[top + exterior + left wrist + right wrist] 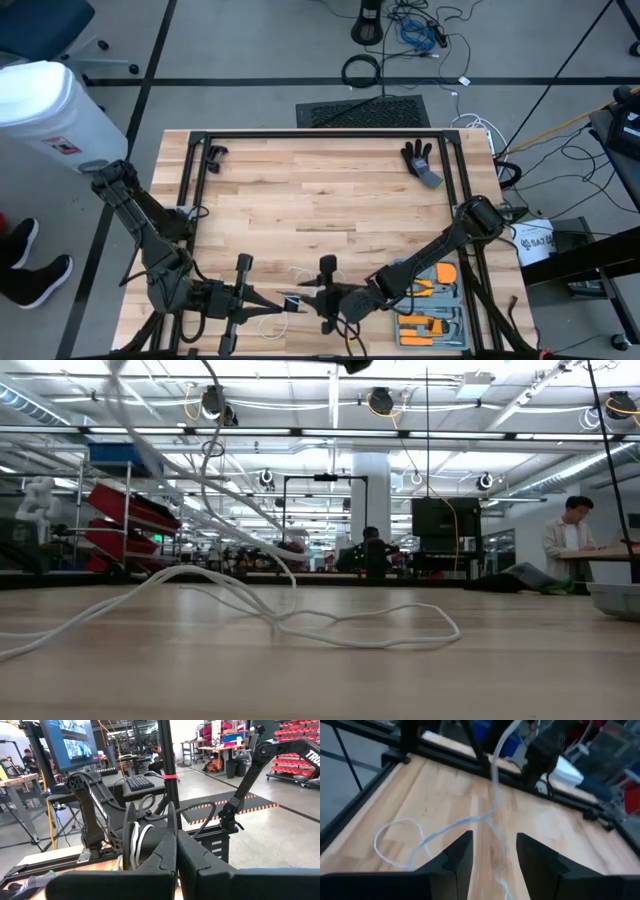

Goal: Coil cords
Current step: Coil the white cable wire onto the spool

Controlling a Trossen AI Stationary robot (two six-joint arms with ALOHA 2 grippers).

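The white cord lies in loose loops on the wooden table, down at about 6 o'clock near the front edge; from the low view it curls flat across the wood, and one part of it goes up into the air; a small flat piece sits between the two claws, and the cord is joined to it.

The left claw is at about 7 o'clock on the table; its two dark fingers are pressed tight together, and I cannot tell if it has hold of anything.

The right claw is at about 6 o'clock, well lower than the left one; its fingers stand a good way apart; the cord runs down in the gap between them, but they are not squeezing it.

A flat tray rests at about 5 o'clock near the right edge of the table; in it are tools with orange handles, lying side by side.

A dark glove lies at about 1 o'clock near the back edge.

A big white bucket stands on the floor off the table at about 10 o'clock; I cannot see what is in it.
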